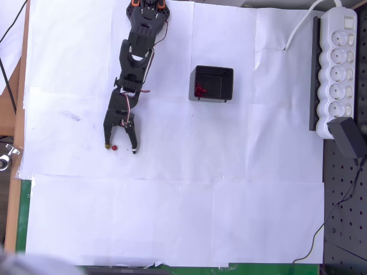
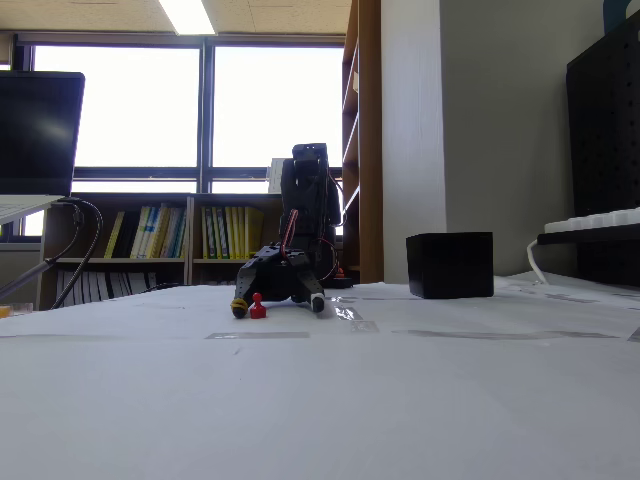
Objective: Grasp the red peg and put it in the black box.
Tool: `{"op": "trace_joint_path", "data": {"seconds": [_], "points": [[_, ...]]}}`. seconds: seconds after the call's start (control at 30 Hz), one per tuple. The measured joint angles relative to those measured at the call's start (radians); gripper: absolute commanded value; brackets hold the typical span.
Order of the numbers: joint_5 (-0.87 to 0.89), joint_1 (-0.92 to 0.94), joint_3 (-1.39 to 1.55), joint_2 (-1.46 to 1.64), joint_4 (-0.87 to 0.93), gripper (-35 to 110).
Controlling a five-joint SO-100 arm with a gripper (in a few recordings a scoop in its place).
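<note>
The gripper (image 1: 120,148) is down at the paper with its jaws spread wide either side of the peg (image 1: 114,148), which stands nearer the left finger, seemingly ready for closing, while the box (image 1: 211,84) waits well off to the right.

Gripper lowered over peg, left of the black box.
The gripper (image 1: 120,148) stands spread on white paper, the red peg (image 1: 114,148) between its fingertips, nearer the left one. The black box (image 1: 211,84), up-right of it, holds a red piece (image 1: 199,90).
</note>
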Motion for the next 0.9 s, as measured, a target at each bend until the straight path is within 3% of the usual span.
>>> {"op": "trace_joint_path", "data": {"seconds": [0.5, 0.73, 0.9], "points": [[0.009, 0.003, 0.000, 0.000, 0.000, 0], [0.017, -0.011, 0.002, -0.009, 0.031, 0], [0.067, -0.008, 0.002, -0.103, 0.206, 0]]}}
